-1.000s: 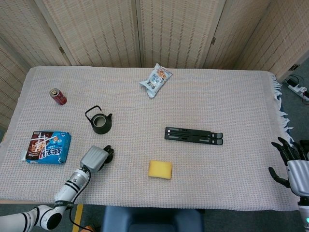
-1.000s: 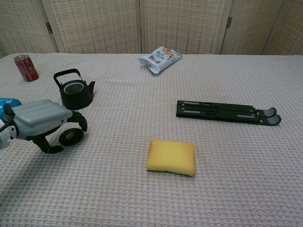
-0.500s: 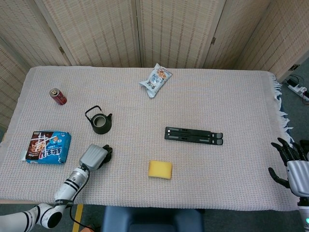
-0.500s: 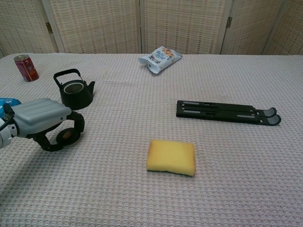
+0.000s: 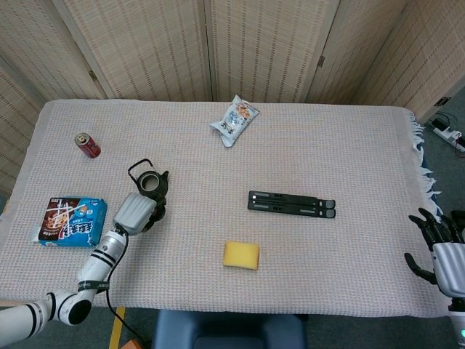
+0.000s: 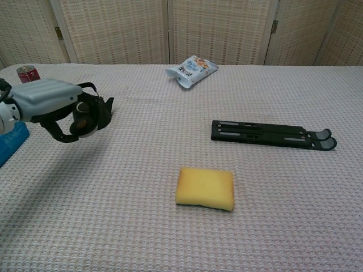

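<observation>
My left hand [image 5: 135, 212] [image 6: 47, 102] is raised off the cloth and grips a small black round lid [image 6: 83, 120] in its curled fingers. It hovers just in front of the black teapot [image 5: 151, 182] [image 6: 104, 110], partly hiding the pot in the chest view. My right hand [image 5: 439, 247] hangs beyond the table's right edge with its fingers spread and nothing in it; only the head view shows it.
A yellow sponge [image 5: 240, 254] [image 6: 205, 188] lies near the front middle. A black folding stand [image 5: 291, 204] [image 6: 272, 135] lies to the right. A white snack bag [image 5: 235, 120] sits at the back, a red can [image 5: 88, 145] and a blue snack pack [image 5: 71, 221] at the left.
My left hand closed on the lid lying on the cloth, lifted it and carried it back toward the teapot. The right hand has not moved.
</observation>
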Motion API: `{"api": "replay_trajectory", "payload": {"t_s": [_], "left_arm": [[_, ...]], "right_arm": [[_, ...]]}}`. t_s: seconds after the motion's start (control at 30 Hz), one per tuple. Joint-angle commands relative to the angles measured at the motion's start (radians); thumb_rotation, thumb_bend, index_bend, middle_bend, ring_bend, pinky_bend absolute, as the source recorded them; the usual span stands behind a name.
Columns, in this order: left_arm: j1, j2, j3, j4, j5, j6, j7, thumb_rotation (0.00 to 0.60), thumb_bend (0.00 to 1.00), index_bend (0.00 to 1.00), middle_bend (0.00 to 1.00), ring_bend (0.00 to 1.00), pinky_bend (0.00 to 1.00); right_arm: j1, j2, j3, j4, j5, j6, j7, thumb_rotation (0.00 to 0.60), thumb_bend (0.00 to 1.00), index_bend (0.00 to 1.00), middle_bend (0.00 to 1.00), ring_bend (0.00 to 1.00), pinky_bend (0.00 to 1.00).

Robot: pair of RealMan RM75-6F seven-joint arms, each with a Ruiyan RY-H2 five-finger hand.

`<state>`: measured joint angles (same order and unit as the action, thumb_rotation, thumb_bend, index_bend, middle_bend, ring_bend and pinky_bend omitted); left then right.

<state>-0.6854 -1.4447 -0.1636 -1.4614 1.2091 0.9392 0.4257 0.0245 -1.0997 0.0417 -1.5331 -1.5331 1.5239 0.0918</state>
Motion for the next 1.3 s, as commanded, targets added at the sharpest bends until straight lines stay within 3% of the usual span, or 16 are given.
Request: {"api": "replay_trajectory", "payload": {"t_s": [0.03, 0.4, 0.8, 1.3], "left_arm": [[-0.037, 0.016, -0.038, 0.010, -0.055, -0.029, 0.021, 0.600, 0.27, 0.40, 0.37, 0.80, 0.73], [-0.113, -0.009, -0.083, 0.100, -0.214, -0.084, 0.062, 0.600, 0.27, 0.39, 0.37, 0.80, 0.73], [-0.188, -0.055, -0.081, 0.188, -0.357, -0.130, 0.123, 0.600, 0.27, 0.37, 0.37, 0.80, 0.73], [-0.238, -0.078, -0.055, 0.235, -0.460, -0.131, 0.175, 0.600, 0.27, 0.33, 0.36, 0.79, 0.73]], "right_arm": [[-0.001, 0.000, -0.001, 0.000, -0.001, 0.000, 0.001, 0.600, 0.34, 0.16, 0.12, 0.21, 0.09], [-0.004, 0.001, -0.001, -0.002, 0.004, 0.000, 0.001, 0.600, 0.34, 0.15, 0.12, 0.21, 0.09], [-0.005, -0.001, -0.001, -0.004, 0.006, -0.001, -0.002, 0.600, 0.34, 0.15, 0.12, 0.21, 0.09], [-0.009, 0.001, 0.001, 0.001, 0.010, 0.001, 0.007, 0.600, 0.34, 0.15, 0.12, 0.21, 0.09]]}}
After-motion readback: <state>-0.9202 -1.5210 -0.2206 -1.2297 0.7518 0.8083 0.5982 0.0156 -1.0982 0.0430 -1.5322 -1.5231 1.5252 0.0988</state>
